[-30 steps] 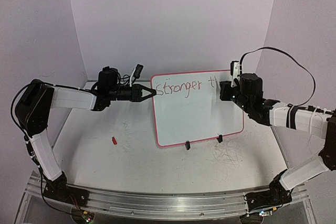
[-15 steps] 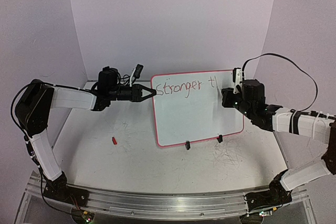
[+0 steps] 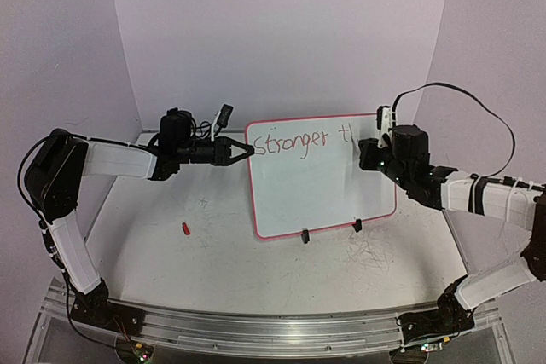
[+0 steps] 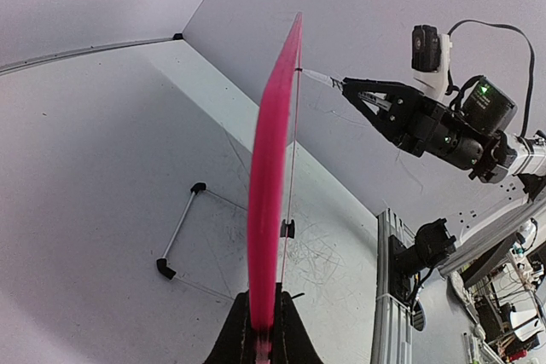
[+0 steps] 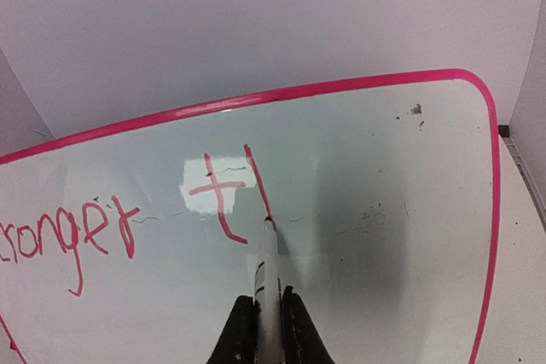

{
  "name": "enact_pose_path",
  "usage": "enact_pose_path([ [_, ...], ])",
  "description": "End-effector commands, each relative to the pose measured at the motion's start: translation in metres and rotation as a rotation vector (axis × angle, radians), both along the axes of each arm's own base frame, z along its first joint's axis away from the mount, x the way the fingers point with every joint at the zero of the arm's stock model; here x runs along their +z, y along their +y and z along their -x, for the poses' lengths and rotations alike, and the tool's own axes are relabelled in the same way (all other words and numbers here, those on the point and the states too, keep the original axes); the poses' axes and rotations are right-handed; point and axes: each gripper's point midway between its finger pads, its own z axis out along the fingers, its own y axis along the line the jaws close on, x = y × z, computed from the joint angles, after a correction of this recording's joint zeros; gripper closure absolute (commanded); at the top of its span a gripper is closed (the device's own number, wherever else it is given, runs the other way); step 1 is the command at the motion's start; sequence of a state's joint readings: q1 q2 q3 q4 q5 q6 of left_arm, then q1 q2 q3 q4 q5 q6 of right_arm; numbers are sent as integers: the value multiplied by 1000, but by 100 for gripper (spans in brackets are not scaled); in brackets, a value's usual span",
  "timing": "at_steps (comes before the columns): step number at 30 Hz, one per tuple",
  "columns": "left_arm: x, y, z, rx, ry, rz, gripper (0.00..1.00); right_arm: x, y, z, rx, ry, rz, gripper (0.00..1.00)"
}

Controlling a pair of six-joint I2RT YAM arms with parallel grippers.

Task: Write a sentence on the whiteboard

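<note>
"Now, item one: whiteboard (image 3: pixel 328 189) — position and edges?"
"Propped on the table (image 3: pixel 213 270) on two black clip feet (image 3: pixel 304 236). The left rim is pinched by the left pincer (image 3: pixel 248 149), which is pressed together on it. The right rim is just beside the right arm. Most of the face below the writing is blank."
"Item two: sentence (image 3: pixel 294 143)?"
"Top line only, in red: 'Stronger t' plus one slanted stroke. Open board to its right, up to the rounded corner."
"Item three: right pincer (image 5: pixel 260 330)?"
"Clamped on a marker (image 5: pixel 266 266), tip touching the board at the foot of that stroke."
"Arms?"
"Left: elbow raised at the far left, forearm level, reaching right. Right: forearm reaching left from the table's right side — wrist at the board's upper right."
"Loose stock?"
"One small red piece (image 3: pixel 185 228) on the table, left of the board and well apart. Scuffed table surface runs from the board to the arm bases."
</note>
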State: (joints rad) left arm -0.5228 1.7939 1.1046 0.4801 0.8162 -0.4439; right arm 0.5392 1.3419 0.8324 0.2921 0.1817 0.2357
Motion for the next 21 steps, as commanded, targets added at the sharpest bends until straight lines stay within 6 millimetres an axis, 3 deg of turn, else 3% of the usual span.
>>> enact_pose_path([
  [1,5,-10,11,-42,-28,0,100,29,4,-12,-15,-73,-23,100],
  [11,4,-10,11,-41,-29,-2,100,25,-9,-18,-98,-71,-17,100],
  [21,6,-9,11,-42,-31,0,100,7,-6,-6,-59,-19,-21,100],
])
